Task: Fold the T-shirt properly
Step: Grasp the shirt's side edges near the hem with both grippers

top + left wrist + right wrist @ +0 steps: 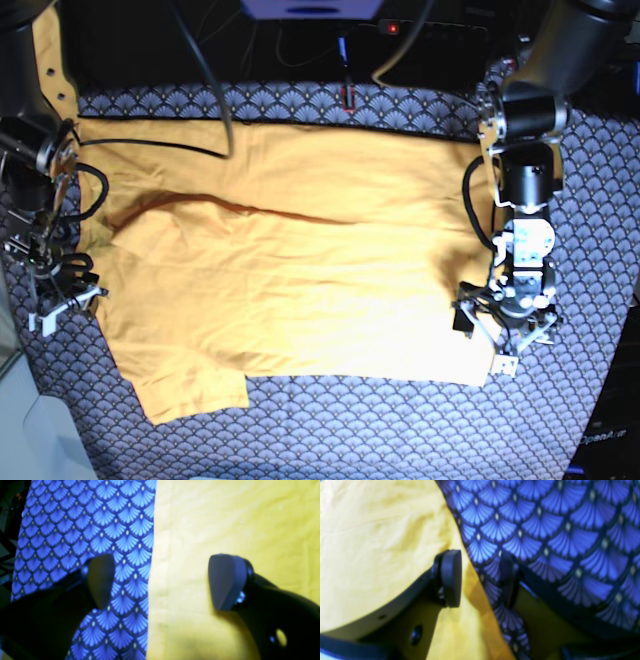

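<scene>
1. Yellow-orange cotton, soft and creased: the T-shirt (290, 270) is lying spread out on the table (400, 440), covering most of the patterned tablecloth (330, 430), with one sleeve (185, 385) sticking out toward the near edge.
2. I am reading the left hand (160, 582) as spread wide and empty; its fingers are straddling the shirt's straight edge, one over cloth, one over the tablecloth.
3. The right hand (480, 578) is also standing parted at the opposite side edge, one finger over the yellow fabric, the other over the tablecloth. It is pinching nothing that I can see.
4. Judgement: the step in hand is taking a hold on both side edges for the next fold. To do it well I am aiming to lower both hands until the under finger slides beneath the hem, catching every layer, then closing evenly on both sides so the cloth is lifting level, not skewing.
5. Risk, as I am judging it: pinching the tablecloth along with the shirt.
6. Count: one T-shirt, two hands, one tablecloth.
</scene>
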`<state>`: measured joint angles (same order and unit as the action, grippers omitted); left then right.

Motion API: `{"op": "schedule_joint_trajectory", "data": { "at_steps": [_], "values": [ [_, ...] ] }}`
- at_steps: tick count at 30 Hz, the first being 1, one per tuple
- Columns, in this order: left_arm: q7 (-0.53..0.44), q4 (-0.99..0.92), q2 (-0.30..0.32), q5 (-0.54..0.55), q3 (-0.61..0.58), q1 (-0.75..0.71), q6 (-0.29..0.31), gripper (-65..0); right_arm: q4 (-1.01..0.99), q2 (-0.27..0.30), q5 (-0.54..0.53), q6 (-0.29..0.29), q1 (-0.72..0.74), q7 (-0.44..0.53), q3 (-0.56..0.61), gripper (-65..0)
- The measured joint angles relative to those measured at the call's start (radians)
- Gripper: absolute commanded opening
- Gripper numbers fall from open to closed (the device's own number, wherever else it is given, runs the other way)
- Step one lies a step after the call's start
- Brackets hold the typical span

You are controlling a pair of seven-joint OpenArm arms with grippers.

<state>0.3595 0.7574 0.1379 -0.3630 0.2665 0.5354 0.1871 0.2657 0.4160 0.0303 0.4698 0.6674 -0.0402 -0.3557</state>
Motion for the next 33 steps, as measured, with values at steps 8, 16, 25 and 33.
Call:
{"op": "schedule_joint_trajectory", "data": {
  "at_steps": [8,16,25,33],
  "values": [
    [-0.001,0.000,0.000,0.000,0.000,-0.004,0.000,-8.1,-0.081,-0.009,-0.009,0.000,0.028,0.041,-0.002,-38.0],
    [0.000,0.136,0.000,0.000,-0.002,-0.080,0.000,-8.1,-0.116,-0.005,-0.008,0.005,0.047,0.041,-0.002,-39.3],
    [0.003,0.169,0.000,0.000,-0.003,-0.095,0.000,-8.1,-0.116,-0.001,-0.009,0.109,0.044,0.008,0.046,-63.1],
    [0.003,0.168,0.000,0.000,-0.003,-0.095,0.000,-8.0,-0.090,-0.002,-0.010,0.111,0.039,-0.004,0.064,-65.0]
  ]
}}
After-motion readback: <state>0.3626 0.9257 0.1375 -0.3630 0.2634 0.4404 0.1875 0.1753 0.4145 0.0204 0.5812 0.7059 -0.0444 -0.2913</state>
